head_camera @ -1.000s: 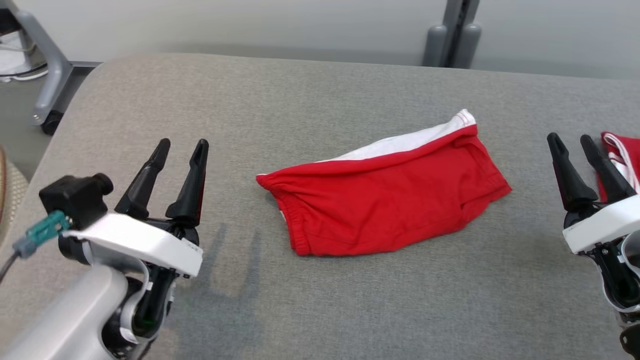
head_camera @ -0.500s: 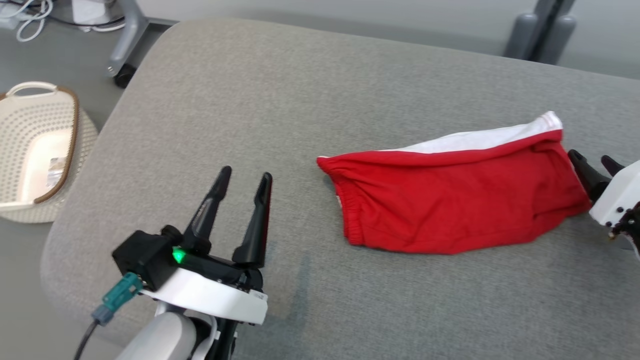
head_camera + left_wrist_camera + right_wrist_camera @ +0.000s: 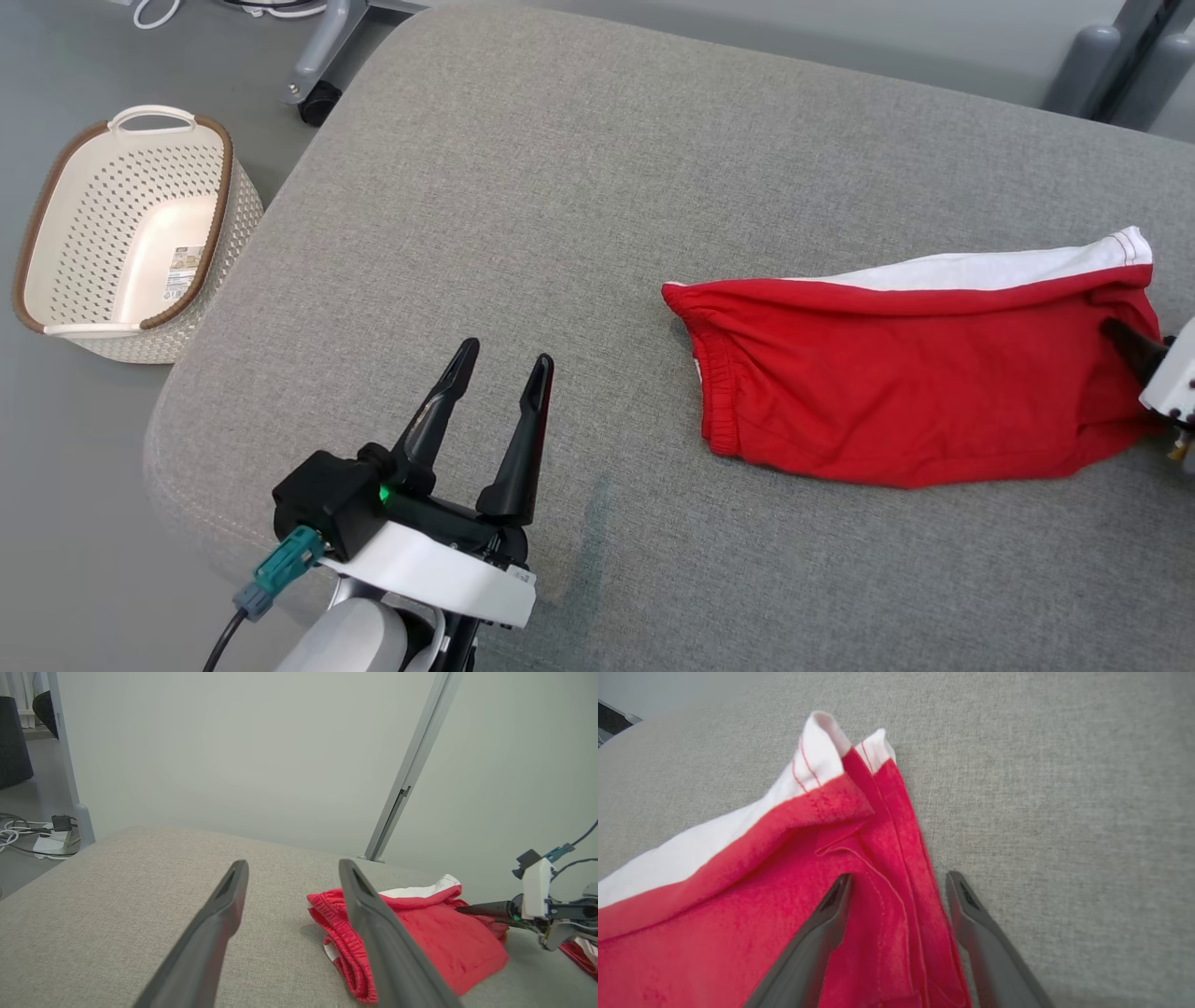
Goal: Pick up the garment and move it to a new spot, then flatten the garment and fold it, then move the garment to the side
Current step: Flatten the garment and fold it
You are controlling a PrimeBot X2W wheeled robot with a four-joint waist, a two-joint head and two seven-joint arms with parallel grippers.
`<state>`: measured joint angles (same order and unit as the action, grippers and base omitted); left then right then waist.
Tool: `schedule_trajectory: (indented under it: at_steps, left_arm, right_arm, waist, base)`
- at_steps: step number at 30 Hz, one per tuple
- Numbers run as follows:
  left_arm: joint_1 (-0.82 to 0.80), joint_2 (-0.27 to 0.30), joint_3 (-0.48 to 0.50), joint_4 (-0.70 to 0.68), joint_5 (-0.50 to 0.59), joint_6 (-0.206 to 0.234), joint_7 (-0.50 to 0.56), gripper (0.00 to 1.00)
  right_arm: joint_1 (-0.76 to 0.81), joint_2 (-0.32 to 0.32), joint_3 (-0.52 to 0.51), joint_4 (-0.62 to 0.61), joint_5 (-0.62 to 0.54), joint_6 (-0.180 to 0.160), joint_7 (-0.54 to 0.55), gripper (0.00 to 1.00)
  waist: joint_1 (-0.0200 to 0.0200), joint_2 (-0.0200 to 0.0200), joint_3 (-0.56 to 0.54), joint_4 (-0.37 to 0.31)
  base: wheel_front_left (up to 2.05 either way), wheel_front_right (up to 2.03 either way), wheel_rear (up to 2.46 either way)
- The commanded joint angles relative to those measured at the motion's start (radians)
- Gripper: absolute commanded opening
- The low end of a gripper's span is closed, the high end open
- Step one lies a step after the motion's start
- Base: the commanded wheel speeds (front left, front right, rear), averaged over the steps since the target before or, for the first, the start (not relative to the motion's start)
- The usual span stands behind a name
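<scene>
The garment [image 3: 915,383] is a pair of red shorts with a white band, lying folded over on the grey padded surface [image 3: 560,187]. My left gripper [image 3: 507,353] stands open to the left of it, apart from the cloth, fingers pointing away from me. In the left wrist view the garment [image 3: 448,942] lies just beyond the right finger of that gripper [image 3: 293,863]. My right gripper [image 3: 899,876] is open at the garment's [image 3: 738,896] right end. One finger is over the red cloth and the other over the bare surface, with the hem between them.
A cream perforated basket [image 3: 224,159] stands on the floor past the surface's left corner. A wheeled frame leg [image 3: 322,93] and grey posts [image 3: 1120,65] stand behind. Another red and white cloth [image 3: 579,956] lies beyond the right gripper.
The head camera has swung to the left, bringing the basket into view. My right gripper has come in from the right to straddle the garment's right edge. The garment has not moved.
</scene>
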<state>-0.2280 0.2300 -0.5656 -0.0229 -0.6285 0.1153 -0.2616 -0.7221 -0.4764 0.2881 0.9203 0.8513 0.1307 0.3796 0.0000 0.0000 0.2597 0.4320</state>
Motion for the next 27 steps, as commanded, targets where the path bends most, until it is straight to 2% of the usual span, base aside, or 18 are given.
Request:
schedule_trajectory:
  at_steps: [1, 2, 3, 4, 11, 20, 27]
  left_arm:
    - [0.012, -0.004, 0.008, 0.007, 0.009, -0.005, -0.004, 1.00]
    - [0.014, -0.006, 0.010, 0.011, 0.013, -0.007, -0.004, 1.00]
    - [0.015, -0.007, 0.011, 0.014, 0.014, -0.008, -0.004, 1.00]
    - [0.015, -0.009, 0.012, 0.017, 0.017, -0.011, -0.004, 1.00]
    - [0.019, -0.013, 0.016, 0.036, 0.024, -0.020, -0.004, 1.00]
    - [0.051, 0.003, 0.007, 0.061, 0.031, -0.011, 0.006, 1.00]
    - [0.077, 0.013, 0.008, 0.056, 0.024, 0.000, 0.008, 1.00]
  right_arm:
    - [0.015, 0.027, 0.011, 0.010, 0.020, 0.001, 0.022, 0.78]
    - [0.017, 0.034, 0.016, 0.004, 0.030, 0.001, 0.027, 0.40]
    - [0.018, 0.039, 0.018, -0.005, 0.041, 0.001, 0.026, 0.11]
    - [0.017, 0.039, 0.020, -0.015, 0.050, 0.001, 0.017, 0.00]
    - [0.033, 0.034, 0.027, -0.069, 0.094, 0.000, -0.070, 0.00]
    - [0.143, 0.014, 0.034, -0.171, 0.184, 0.000, -0.169, 0.00]
    - [0.212, -0.016, 0.038, -0.201, 0.221, 0.000, -0.234, 0.00]
  waist:
    - [0.0000, 0.0000, -0.002, -0.003]
    - [0.0000, 0.0000, -0.004, -0.006]
    - [0.0000, 0.0000, -0.005, -0.011]
    - [0.0000, 0.0000, -0.007, -0.015]
    - [0.0000, 0.0000, -0.041, -0.061]
    - [0.0000, 0.0000, -0.116, -0.179]
    - [0.0000, 0.0000, -0.148, -0.253]
  base:
    - [0.00, 0.00, 0.00]
    - [0.00, 0.00, 0.00]
    - [0.00, 0.00, 0.00]
    - [0.00, 0.00, 0.00]
    - [0.00, 0.00, 0.00]
    - [0.00, 0.00, 0.00]
    - [0.00, 0.00, 0.00]
